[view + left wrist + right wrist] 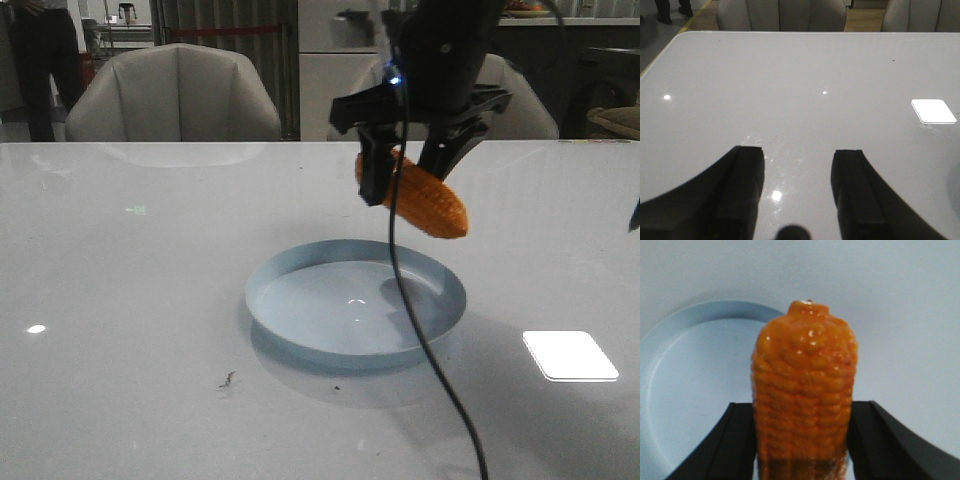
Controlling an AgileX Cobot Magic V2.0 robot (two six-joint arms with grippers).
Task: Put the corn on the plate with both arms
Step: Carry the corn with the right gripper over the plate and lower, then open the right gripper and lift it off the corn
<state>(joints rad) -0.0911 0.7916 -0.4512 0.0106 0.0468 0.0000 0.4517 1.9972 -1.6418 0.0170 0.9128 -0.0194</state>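
Orange corn [425, 200] pinched in right arm's fingers [376, 172], tilted above plate [300, 340]

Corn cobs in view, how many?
1. The corn is held by the right gripper in the air above the plate, over its far edge. No other shows.

The right claw [412, 170] hangs raised in the air, pointing down, its two fingers [735, 440] clamped on something. The left claw [797, 185] hovers higher, fingers spread apart.
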